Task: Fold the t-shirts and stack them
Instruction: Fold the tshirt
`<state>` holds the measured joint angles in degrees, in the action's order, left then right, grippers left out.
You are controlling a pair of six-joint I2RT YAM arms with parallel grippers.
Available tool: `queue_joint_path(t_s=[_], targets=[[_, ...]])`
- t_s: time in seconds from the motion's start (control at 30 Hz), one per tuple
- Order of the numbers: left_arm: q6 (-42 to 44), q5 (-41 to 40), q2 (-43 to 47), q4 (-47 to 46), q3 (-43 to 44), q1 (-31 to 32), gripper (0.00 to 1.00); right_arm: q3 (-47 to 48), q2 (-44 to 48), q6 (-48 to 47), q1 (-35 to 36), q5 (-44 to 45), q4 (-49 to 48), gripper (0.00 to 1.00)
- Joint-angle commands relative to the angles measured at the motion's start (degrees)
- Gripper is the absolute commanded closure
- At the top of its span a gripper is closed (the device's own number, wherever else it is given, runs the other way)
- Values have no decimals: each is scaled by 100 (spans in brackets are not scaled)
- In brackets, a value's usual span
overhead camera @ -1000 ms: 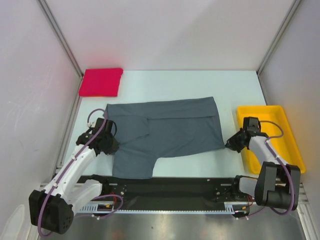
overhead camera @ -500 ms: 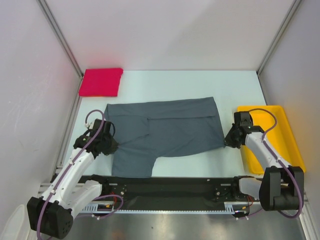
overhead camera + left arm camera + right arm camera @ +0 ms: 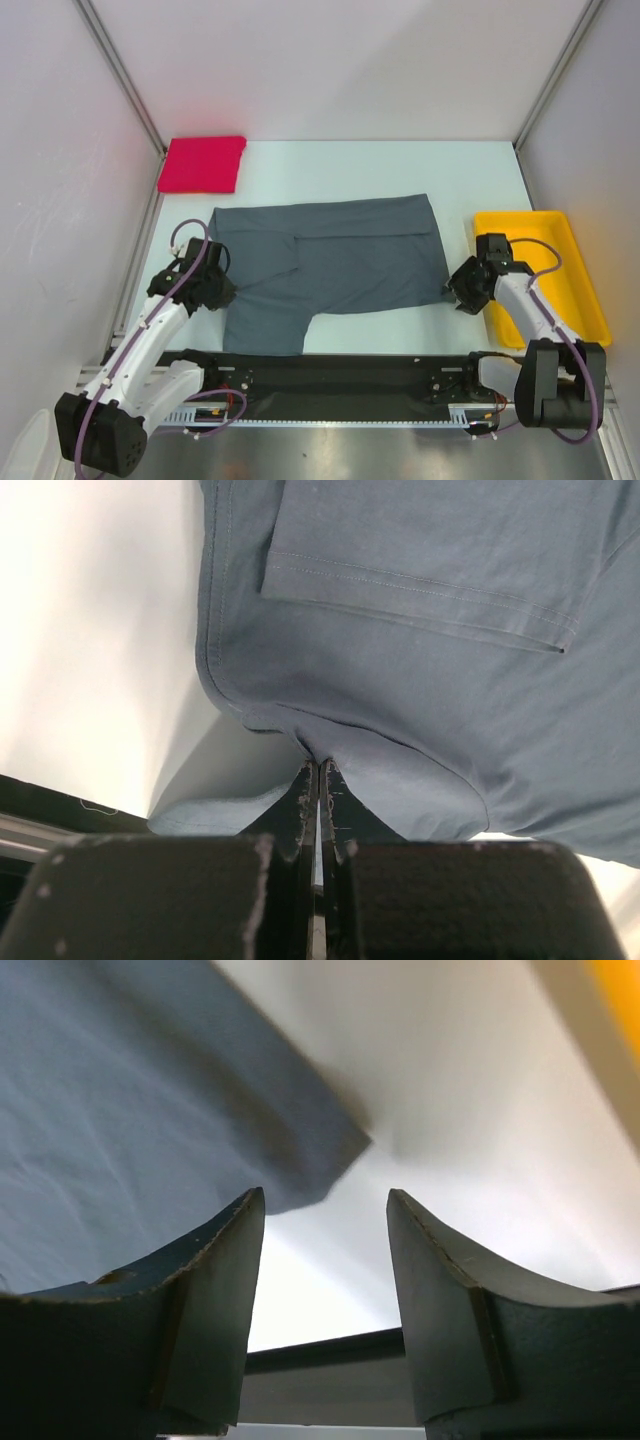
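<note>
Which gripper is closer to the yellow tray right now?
Right. The right gripper sits just left of the yellow tray; the left gripper is across the grey t-shirt, clamped on its opposite edge.

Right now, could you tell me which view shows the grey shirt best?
The top view: the whole grey shirt shows, spread out. The left wrist view shows only a pinched edge and folds; the right wrist view shows just one corner.

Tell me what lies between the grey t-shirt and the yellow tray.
Top view: the right gripper, jaws open, at the grey t-shirt's near right corner; farther back, only bare table.
</note>
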<state>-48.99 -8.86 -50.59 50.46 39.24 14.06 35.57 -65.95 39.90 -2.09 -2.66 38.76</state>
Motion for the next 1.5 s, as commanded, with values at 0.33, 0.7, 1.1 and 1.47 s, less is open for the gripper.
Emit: queue_joint_path(t_s=[0.33, 0.7, 1.1, 1.47], targets=[[285, -54, -65, -62, 224, -62, 100, -560, -5, 959, -617, -262, -369, 52], [294, 43, -127, -133, 215, -62, 100, -17, -5, 624, -706, -350, 51, 58], [329, 25, -232, -150, 321, -53, 100, -270, -347, 651, -837, -358, -501, 53], [329, 16, -109, -98, 259, -62, 100, -464, -665, 423, -846, -297, -783, 83]])
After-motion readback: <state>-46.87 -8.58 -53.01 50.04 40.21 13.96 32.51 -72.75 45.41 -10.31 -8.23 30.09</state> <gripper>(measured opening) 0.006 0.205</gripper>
